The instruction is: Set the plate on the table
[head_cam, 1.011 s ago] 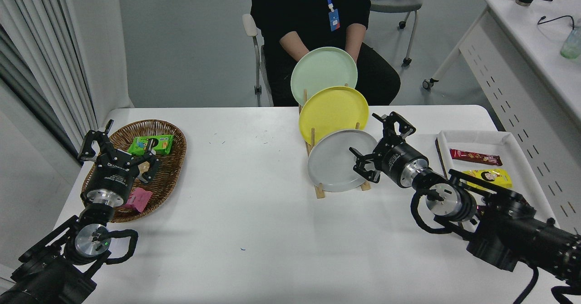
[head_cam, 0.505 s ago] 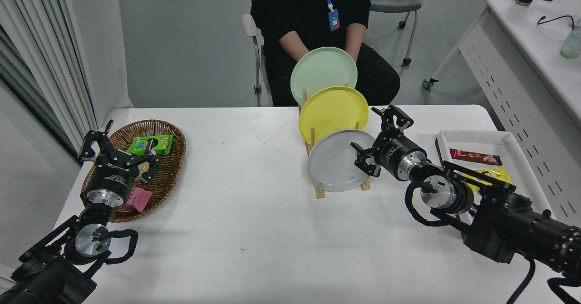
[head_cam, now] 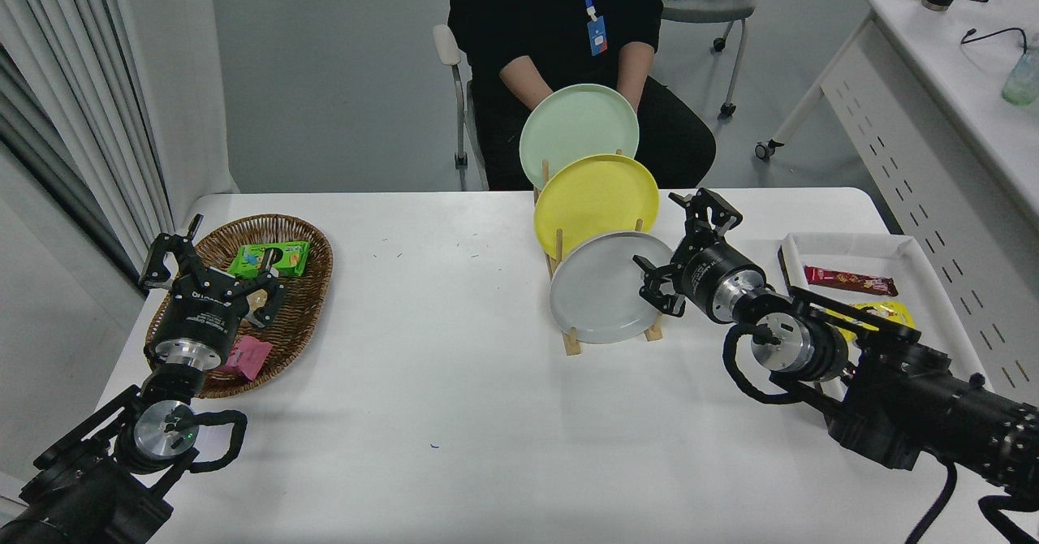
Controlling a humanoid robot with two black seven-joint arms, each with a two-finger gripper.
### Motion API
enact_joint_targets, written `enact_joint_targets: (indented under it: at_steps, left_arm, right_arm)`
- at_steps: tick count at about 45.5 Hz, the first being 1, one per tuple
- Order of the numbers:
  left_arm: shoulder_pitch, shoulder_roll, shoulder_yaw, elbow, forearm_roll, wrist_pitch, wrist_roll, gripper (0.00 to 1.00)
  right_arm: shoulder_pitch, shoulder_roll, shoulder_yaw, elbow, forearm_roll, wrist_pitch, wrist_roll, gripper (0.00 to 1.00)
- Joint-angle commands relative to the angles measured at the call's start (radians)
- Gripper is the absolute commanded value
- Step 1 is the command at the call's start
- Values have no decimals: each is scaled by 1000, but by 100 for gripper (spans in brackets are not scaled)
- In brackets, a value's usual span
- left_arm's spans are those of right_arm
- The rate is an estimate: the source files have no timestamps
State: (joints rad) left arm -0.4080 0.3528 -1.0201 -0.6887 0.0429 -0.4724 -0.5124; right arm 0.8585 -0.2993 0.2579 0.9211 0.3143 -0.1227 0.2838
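A white table point(head_cam: 454, 382) fills the scene, with a person in black point(head_cam: 560, 32) seated at its far side. At its middle a wooden rack point(head_cam: 568, 341) holds three plates on edge, leaning back: mint green plate point(head_cam: 578, 128) rearmost, yellow plate point(head_cam: 597, 193) in the middle, and the light grey plate point(head_cam: 605, 288) nearest the camera, not yet lifted. A wicker basket point(head_cam: 304, 304) of snack packets lies at the left, a white tray point(head_cam: 844, 245) with wrapped snacks at the right.

The right gripper point(head_cam: 680, 256) sits at the grey plate's right rim with its fingers spread wide, one above and one below the edge; whether either touches the plate cannot be told. The left gripper point(head_cam: 213, 272) is parked over the basket, fingers likewise spread.

The plate looks rigid, matte and fairly light, probably breakable if dropped. Its thin raised rim, on the exposed right side clear of the rack's uprights, seems the natural place to pinch; a firm grip would likely be needed, since held by one edge the plate could pivot or slip while being drawn up out of its slot.
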Motion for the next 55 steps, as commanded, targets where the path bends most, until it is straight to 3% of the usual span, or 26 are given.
enact_joint_targets:
  at_steps: [1, 15, 21, 55]
  left_arm:
    - [0, 0, 0, 0, 0, 0, 0, 98]
    - [0, 0, 0, 0, 0, 0, 0, 98]
    - [0, 0, 0, 0, 0, 0, 0, 98]
    - [0, 0, 0, 0, 0, 0, 0, 98]
  right_arm:
    - [0, 26, -14, 4, -1, -3, 0, 85]
    - [5, 43, -26, 7, 0, -8, 0, 79]
    - [5, 48, -28, 7, 0, -8, 0, 72]
    - [7, 26, -25, 82, -21, -51, 0, 60]
